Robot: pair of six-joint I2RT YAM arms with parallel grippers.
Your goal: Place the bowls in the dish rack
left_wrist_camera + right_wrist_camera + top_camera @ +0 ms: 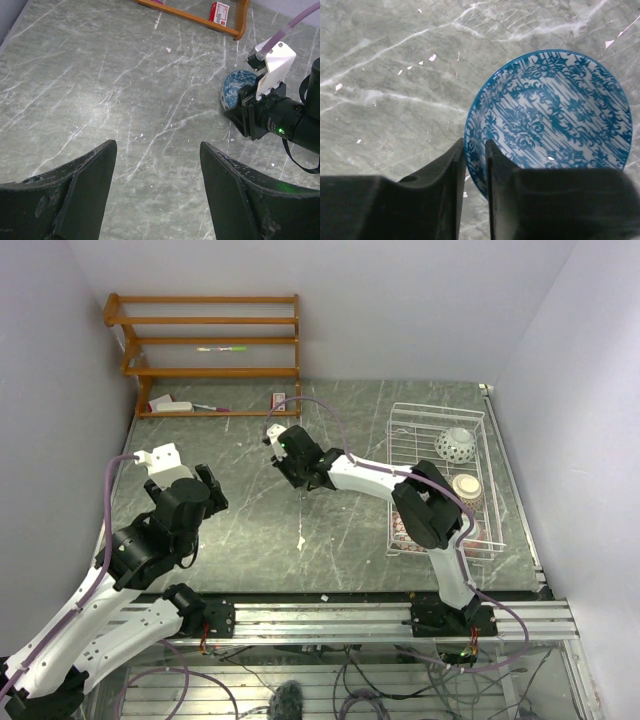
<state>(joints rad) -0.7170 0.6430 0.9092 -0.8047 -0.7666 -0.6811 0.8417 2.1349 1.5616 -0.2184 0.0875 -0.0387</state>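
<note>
Right wrist, unlike top: blue bowl [555,115] rim in R gripper [475,150] pinch; L gripper [156,150] wide, empty

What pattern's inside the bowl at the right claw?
The bowl: blue scrollwork on white, best in right wrist view.

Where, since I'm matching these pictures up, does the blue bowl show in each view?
Top external: not visible itself; hidden beneath the right end effector, left of centre.
Left wrist: the blue bowl sits right of centre, at that end effector's tip.
Right wrist: it fills the right half, its rim pinched between the fingers.
Shared landmark: the right end effector, in all three.
</note>
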